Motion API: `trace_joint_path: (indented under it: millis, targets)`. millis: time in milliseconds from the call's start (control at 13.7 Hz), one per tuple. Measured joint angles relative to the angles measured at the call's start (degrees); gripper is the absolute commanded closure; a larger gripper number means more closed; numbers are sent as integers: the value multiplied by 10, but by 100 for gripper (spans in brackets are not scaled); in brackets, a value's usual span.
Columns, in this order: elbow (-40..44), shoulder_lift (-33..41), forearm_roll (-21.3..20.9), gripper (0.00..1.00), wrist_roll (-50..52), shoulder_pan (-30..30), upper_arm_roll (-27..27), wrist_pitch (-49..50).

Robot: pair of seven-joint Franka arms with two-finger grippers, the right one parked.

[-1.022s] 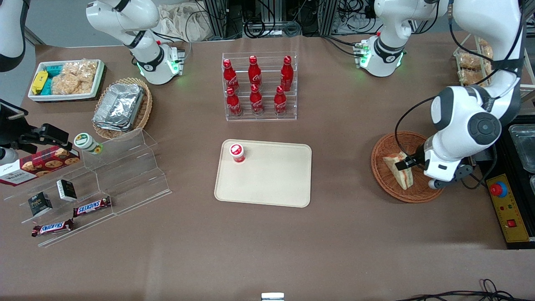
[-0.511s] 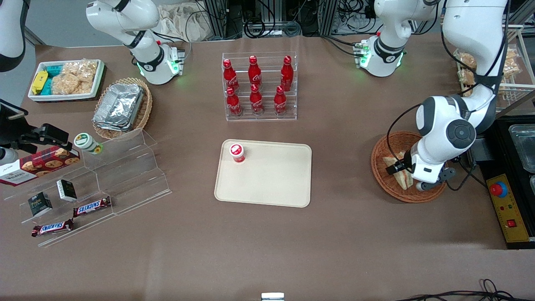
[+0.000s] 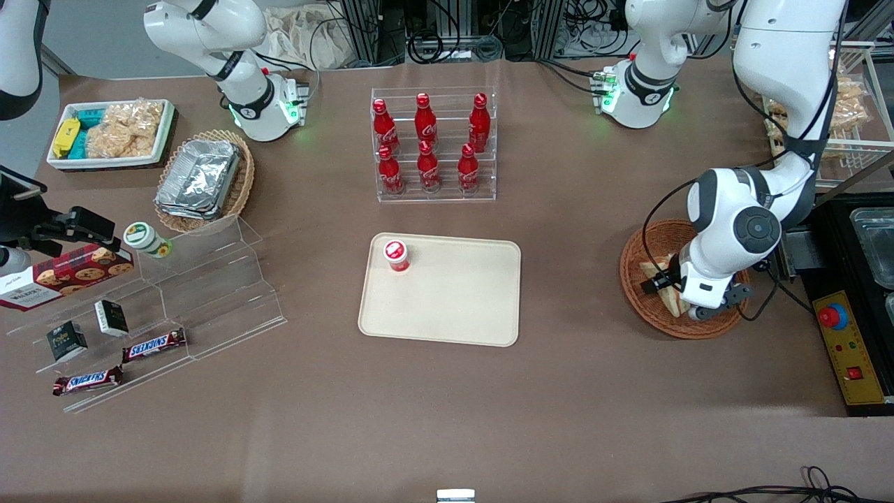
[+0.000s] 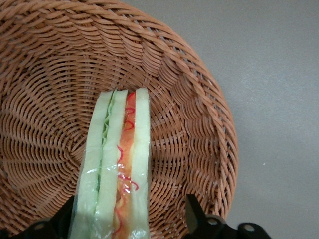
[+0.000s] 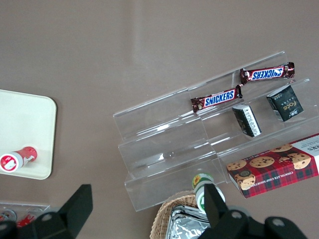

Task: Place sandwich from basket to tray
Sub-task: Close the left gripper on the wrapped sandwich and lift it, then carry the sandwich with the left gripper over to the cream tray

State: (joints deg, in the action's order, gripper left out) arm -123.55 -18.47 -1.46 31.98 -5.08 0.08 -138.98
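Observation:
The sandwich (image 4: 119, 164), a clear-wrapped wedge of white bread with green and red-orange filling, stands on edge in the reddish-brown wicker basket (image 4: 199, 114). My left gripper (image 4: 130, 221) is open and straddles it. One black finger (image 4: 197, 216) stands apart from the bread with basket weave showing between them; the other sits close against the wrap. In the front view the gripper (image 3: 674, 293) hangs low in the basket (image 3: 646, 311) and covers most of the sandwich (image 3: 658, 268). The cream tray (image 3: 454, 307) lies mid-table, toward the parked arm's end from the basket.
A small red-lidded cup (image 3: 396, 255) stands on the tray's corner. A clear rack of red bottles (image 3: 433, 143) is farther from the camera than the tray. A yellow control box (image 3: 848, 349) lies beside the basket at the working arm's end.
The left arm's wrist has shifted across the basket toward the tray and come down over the sandwich, hiding more of it. The sandwich has stayed in the basket.

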Motion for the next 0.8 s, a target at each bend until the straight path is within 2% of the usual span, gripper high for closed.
trace_joint_path:
  millis: [146,219,511,803]
  targets:
    - [0,0,-4,64,0,0,1,-1]
    - [0,0,-5,68,0,0,1,-2]
    - [6,13,-10,69,0,0,1,1]
    - [87,73,-34,69,-1,-1,-9,160]
